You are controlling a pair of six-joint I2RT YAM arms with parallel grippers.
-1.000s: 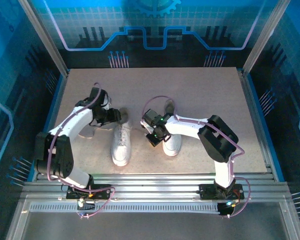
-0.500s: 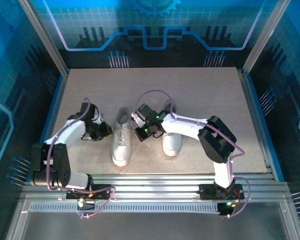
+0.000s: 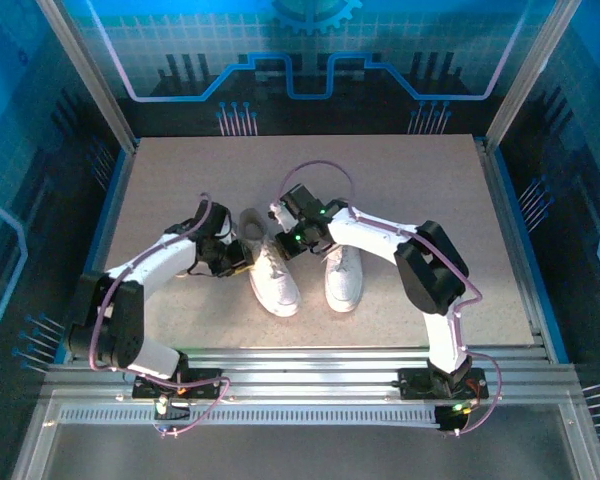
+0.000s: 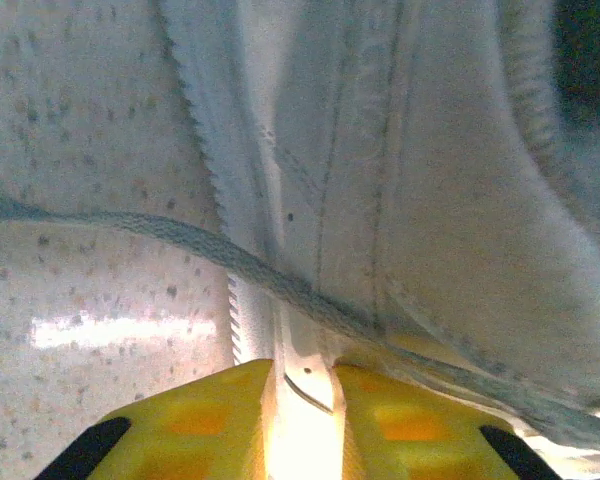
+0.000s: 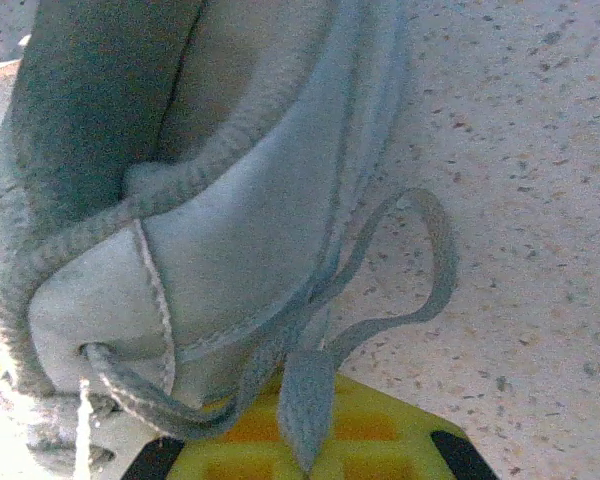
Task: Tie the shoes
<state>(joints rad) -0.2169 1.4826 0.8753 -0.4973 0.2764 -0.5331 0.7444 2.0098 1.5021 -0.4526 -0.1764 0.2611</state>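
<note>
Left shoe [image 3: 275, 282] now askew, nearer right shoe [image 3: 344, 280]

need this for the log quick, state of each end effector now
left end effector: partly open at shoe edge
right end effector: closed, pinching a lace

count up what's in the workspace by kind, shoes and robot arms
shoes: 2 (left shoe, right shoe, both white)
robot arms: 2 (left arm, right arm)
total: 4
</note>
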